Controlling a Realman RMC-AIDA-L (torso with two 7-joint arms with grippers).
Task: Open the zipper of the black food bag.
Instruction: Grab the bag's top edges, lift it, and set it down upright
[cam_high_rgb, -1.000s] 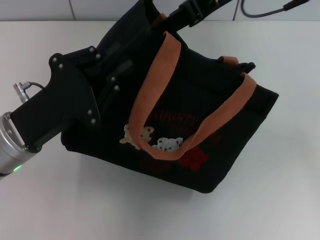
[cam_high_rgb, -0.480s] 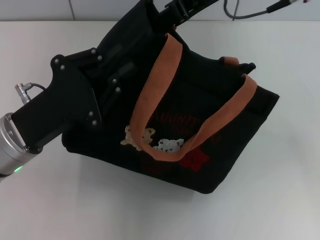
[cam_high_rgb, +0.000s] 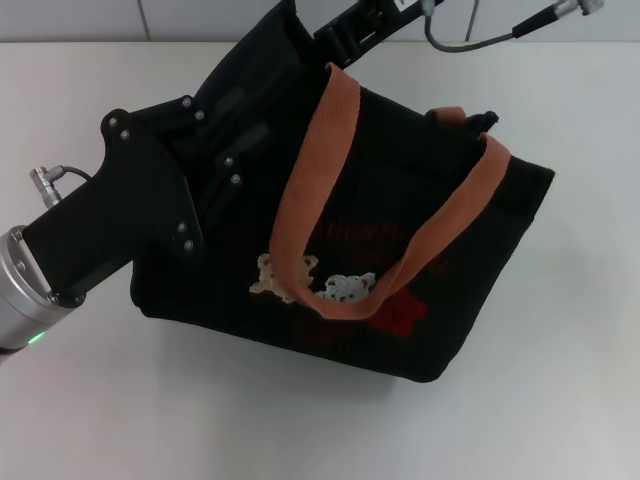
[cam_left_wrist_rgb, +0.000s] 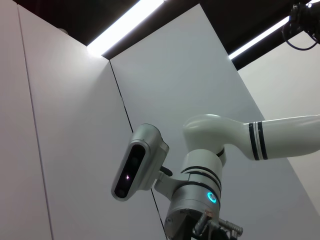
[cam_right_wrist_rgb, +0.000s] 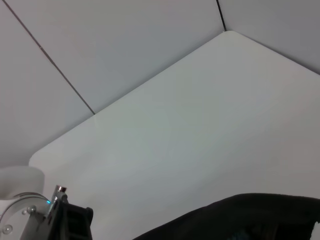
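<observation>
The black food bag (cam_high_rgb: 395, 205) stands on the white table in the head view, with its bear patches and red print facing me. One orange-brown handle (cam_high_rgb: 318, 160) hangs down over its front. My left gripper (cam_high_rgb: 222, 172) presses against the bag's left end, its black body covering that side. At the bag's far top corner my right gripper (cam_high_rgb: 348, 32) is mostly cut off by the picture's edge. The zipper does not stand out from the black fabric along the top rim. In the right wrist view only a strip of the bag's black fabric (cam_right_wrist_rgb: 240, 220) shows.
The white table (cam_high_rgb: 560, 380) runs wide around the bag, with a pale wall behind it. A grey cable (cam_high_rgb: 470, 38) loops from the right arm at the far edge. The left wrist view shows only walls, ceiling lights and the robot's own body (cam_left_wrist_rgb: 195, 185).
The right arm has moved slightly down and to the left. The bag's far corner has followed, and the bag has shifted slightly right and tilted. The left arm holds still.
</observation>
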